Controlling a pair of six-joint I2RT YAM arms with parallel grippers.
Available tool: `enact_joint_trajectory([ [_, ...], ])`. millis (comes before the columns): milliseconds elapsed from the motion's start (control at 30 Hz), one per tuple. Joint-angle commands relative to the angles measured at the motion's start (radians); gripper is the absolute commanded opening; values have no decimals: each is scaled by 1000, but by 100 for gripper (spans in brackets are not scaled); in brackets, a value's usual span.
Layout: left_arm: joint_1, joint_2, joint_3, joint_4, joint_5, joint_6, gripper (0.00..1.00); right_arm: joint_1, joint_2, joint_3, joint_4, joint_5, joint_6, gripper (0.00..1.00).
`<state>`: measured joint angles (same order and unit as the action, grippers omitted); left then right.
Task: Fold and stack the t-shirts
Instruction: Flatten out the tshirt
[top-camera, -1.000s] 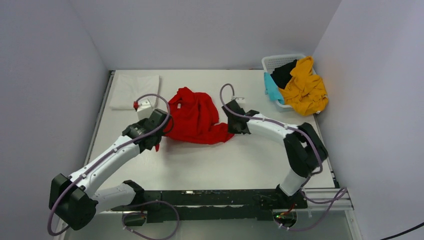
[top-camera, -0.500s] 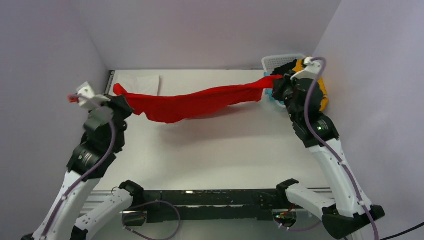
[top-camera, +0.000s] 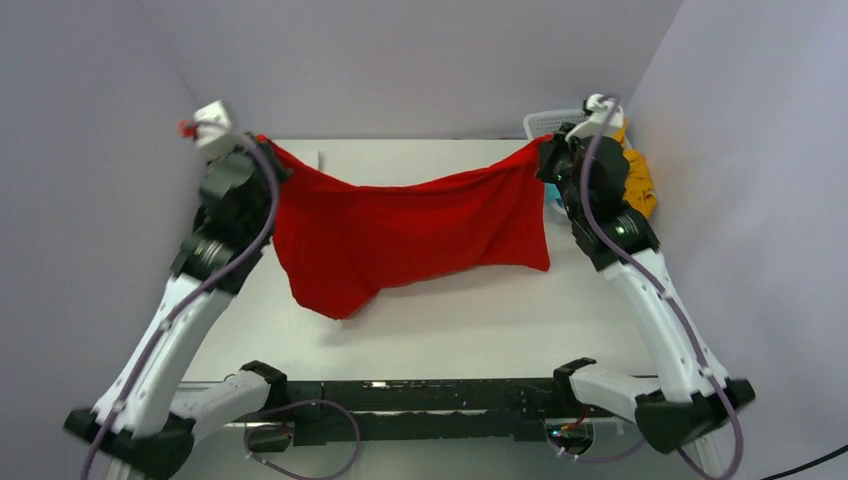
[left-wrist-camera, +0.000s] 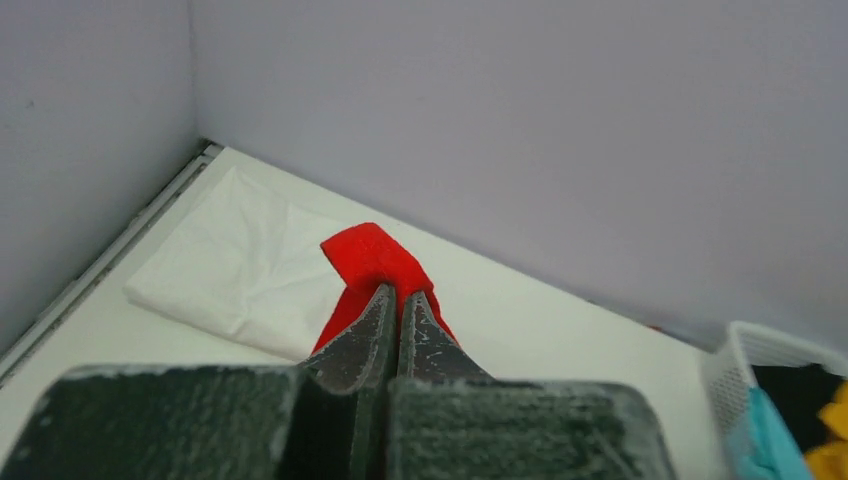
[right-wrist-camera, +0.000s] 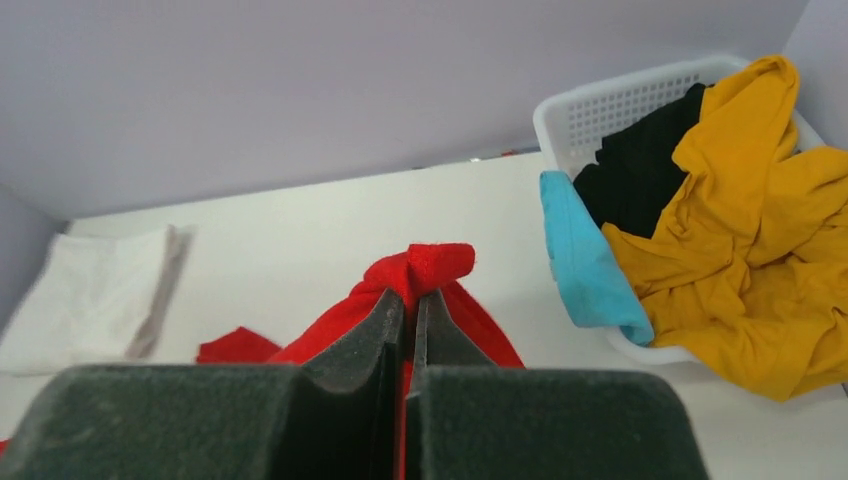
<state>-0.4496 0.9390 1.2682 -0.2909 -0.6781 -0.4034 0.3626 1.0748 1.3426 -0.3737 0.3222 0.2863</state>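
both arms have swung up and slightly closer together since half a second ago, and the red t-shirt (top-camera: 400, 235) that was pulled out like a rope now hangs as an open sheet between them, above the table (top-camera: 450, 330). the left gripper (left-wrist-camera: 398, 295) is pressed together on one red corner, and the right gripper (right-wrist-camera: 411, 297) is pinching the other corner the same way.

the cloth sags in the middle and its lower edge drops further on my left side than on my right. i can't tell whether that low tip touches the table.

i judge this to be the spreading step, early in the fold. to do it well i'd keep both pinches tight, even out the height of the two arms, hold a little tension across the top edge, then lower the hem first and drag back so it lies flat mid-table. i'd steer clear of the folded white t-shirt (left-wrist-camera: 240, 270) in the far left corner and the basket (right-wrist-camera: 620, 95) of shirts at far right.
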Motion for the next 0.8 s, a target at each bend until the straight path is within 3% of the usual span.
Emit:
enact_joint_trajectory([
  [0, 116, 256, 150, 37, 112, 15, 0, -57, 159, 56, 155, -26, -66, 0],
  [200, 170, 599, 722, -35, 219, 181, 0, -138, 422, 448, 206, -87, -112, 0],
  [267, 172, 628, 851, -35, 234, 234, 0, -147, 453, 552, 211, -85, -126, 0],
  [367, 173, 596, 925, 0, 264, 288, 0, -157, 436, 622, 239, -78, -143, 0],
  [433, 172, 541, 900, 25, 272, 307, 0, -158, 402, 621, 248, -77, -155, 0],
  [533, 172, 419, 749, 85, 304, 323, 0, -158, 310, 527, 254, -81, -164, 0],
  [767, 166, 124, 213, 94, 516, 229, 0, -159, 57, 66, 257, -162, -83, 0],
])
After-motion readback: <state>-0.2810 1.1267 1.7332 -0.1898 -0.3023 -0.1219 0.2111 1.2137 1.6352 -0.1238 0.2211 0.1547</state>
